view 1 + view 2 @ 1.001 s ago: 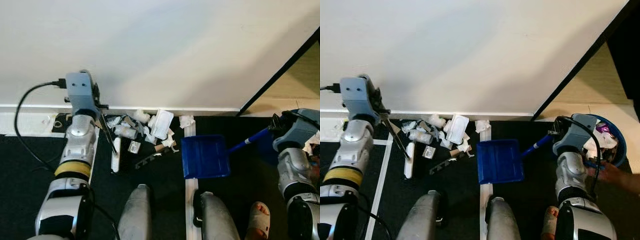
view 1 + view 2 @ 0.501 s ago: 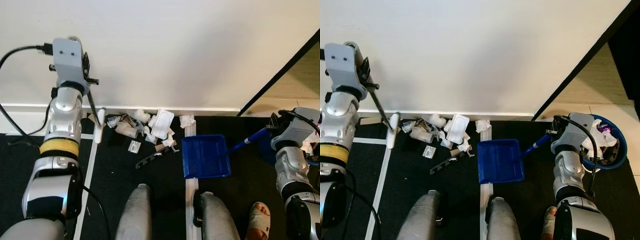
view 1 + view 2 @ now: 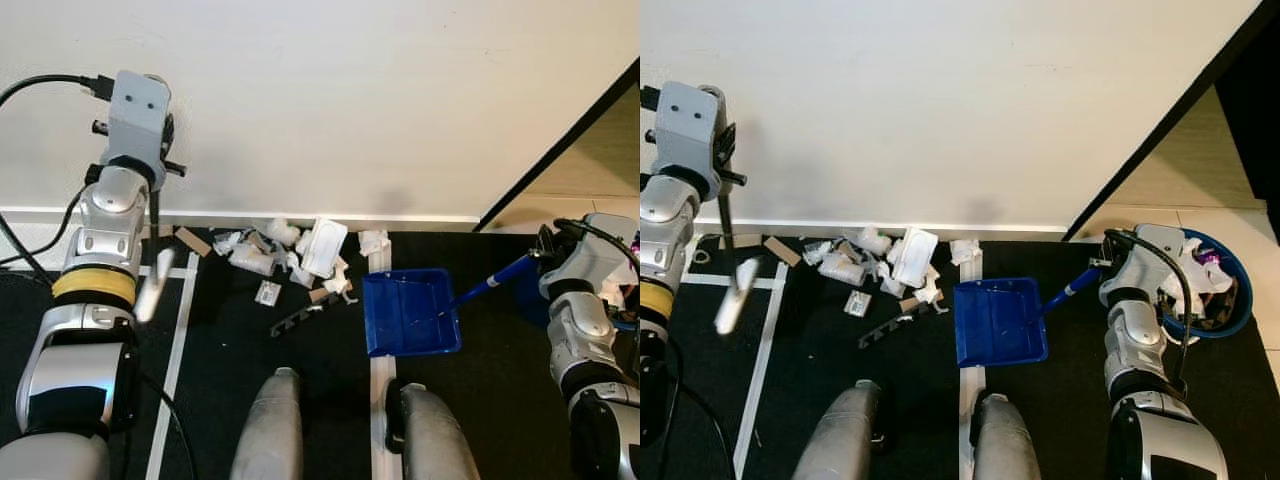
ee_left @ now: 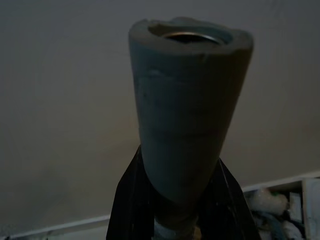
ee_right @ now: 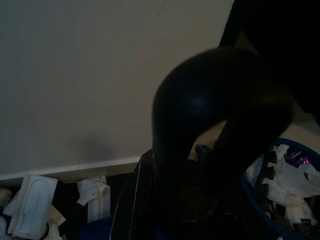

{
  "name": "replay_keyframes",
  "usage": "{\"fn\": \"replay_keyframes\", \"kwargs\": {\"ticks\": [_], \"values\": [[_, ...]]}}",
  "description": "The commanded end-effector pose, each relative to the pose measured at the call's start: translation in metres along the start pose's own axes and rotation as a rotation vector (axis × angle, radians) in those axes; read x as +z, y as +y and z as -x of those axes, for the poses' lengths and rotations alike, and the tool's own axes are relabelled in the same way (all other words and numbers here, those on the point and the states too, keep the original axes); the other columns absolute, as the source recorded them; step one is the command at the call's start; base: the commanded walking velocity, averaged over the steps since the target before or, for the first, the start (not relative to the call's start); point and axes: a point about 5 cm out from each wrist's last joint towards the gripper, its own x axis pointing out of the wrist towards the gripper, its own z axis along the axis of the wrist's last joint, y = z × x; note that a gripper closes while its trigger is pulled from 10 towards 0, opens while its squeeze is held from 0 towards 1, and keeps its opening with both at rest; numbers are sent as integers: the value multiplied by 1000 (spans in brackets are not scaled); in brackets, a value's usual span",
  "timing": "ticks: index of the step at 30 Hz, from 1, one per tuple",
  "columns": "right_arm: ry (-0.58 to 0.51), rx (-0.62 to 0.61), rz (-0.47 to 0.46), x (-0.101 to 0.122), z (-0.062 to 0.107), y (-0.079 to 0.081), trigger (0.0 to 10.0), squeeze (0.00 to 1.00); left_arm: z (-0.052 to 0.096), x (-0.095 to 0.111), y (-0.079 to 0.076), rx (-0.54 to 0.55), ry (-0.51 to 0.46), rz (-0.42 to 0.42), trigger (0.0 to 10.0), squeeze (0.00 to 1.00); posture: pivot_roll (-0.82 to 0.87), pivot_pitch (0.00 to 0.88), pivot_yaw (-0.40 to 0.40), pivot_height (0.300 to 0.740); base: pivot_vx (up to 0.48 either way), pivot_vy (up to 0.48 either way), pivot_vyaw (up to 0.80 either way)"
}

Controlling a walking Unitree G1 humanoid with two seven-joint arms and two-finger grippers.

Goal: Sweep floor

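the broom (image 3: pixel 156 262) is gripped by the left hand (image 3: pixel 150 190), hanging below it — the dustpan (image 3: pixel 411 312) handle clenched in the right hand (image 3: pixel 548 250).

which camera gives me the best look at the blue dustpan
Either eye view shows the blue dustpan whole: the tray lies flat on the dark floor beside the litter pile, its handle running up to the right claw. The right wrist view gives a dark close-up of the handle end. The left wrist view shows the broom handle instead.
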Motion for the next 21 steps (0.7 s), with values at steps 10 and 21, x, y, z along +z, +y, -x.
{"fn": "replay_keyframes", "kwargs": {"ticks": [10, 21], "values": [[139, -9, 14, -29, 15, 0, 10000, 0, 1, -5, 7, 63, -11, 35, 10000, 0, 151, 201, -2, 740, 0, 0, 0], [162, -12, -32, -37, 19, 13, 10000, 0, 5, -23, -17, 39, 23, 123, 10000, 0, 140, 143, 4, 740, 0, 0, 0]]}}
